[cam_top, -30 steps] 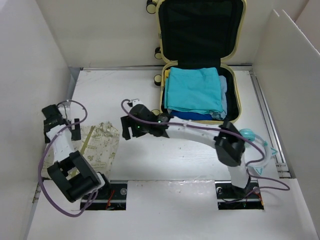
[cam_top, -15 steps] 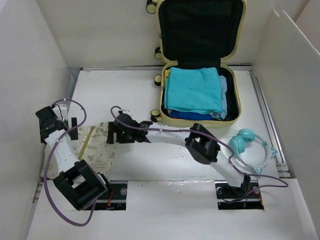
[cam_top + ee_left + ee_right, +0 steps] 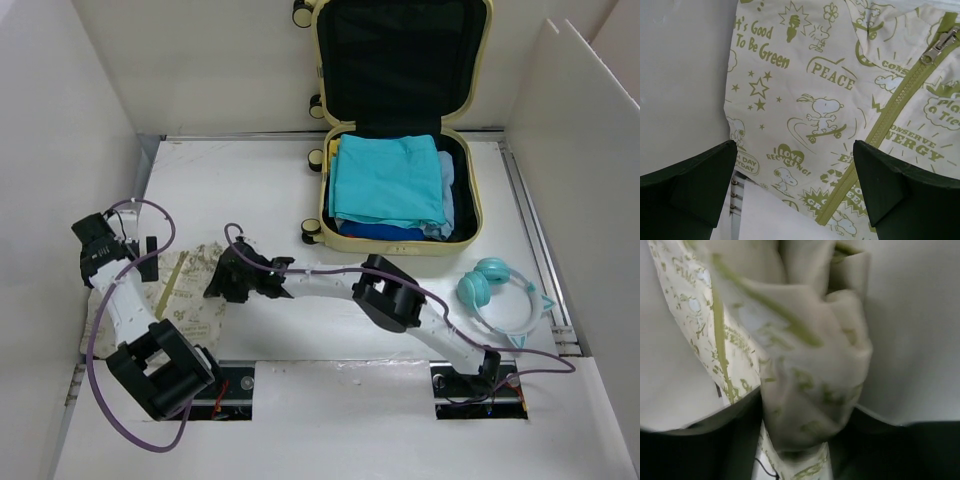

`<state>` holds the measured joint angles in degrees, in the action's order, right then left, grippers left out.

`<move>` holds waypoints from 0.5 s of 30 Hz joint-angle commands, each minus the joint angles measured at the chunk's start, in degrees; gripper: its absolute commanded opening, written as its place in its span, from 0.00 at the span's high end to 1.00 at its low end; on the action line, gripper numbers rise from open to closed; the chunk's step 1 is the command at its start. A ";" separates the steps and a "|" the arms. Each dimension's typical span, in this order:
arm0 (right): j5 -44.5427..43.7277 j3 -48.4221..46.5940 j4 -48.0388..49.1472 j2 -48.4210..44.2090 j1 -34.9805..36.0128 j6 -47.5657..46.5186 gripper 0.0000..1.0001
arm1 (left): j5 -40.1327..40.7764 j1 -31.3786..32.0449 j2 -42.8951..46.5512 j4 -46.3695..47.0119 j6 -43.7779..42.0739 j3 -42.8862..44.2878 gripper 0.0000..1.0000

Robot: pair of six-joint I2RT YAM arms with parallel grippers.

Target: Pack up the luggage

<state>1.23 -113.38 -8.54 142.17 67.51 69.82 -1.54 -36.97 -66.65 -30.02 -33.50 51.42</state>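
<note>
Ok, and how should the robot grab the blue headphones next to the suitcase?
Probably by the thin headband, coming straight down from above. The headphones lie flat on the table, so the band is a slim arc two fingers could straddle. The round ear cups look too wide and smooth to pinch.

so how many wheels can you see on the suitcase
4 wheels, all on the left side of the suitcase: two on the open lid, top corner and bottom corner; two on the packed half, far corner and near corner. Others may be hidden.
</note>
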 commanded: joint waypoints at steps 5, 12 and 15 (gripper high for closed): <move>1.76 6.42 3.00 3.47 -1.76 5.77 1.00 | -2.23 -0.03 -0.58 -1.80 -0.52 3.34 0.00; -4.84 14.50 4.84 -10.75 -4.04 -12.34 1.00 | -3.64 -0.03 -1.11 -1.80 -1.66 4.39 0.00; -5.63 22.92 3.53 -19.80 -4.83 -17.51 1.00 | -4.26 -0.03 -1.11 -1.80 -1.66 4.39 0.00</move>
<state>0.05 -95.57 -1.32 132.07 64.60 62.26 -4.05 -36.97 -67.79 -31.11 -34.39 53.54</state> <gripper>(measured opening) 0.115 0.997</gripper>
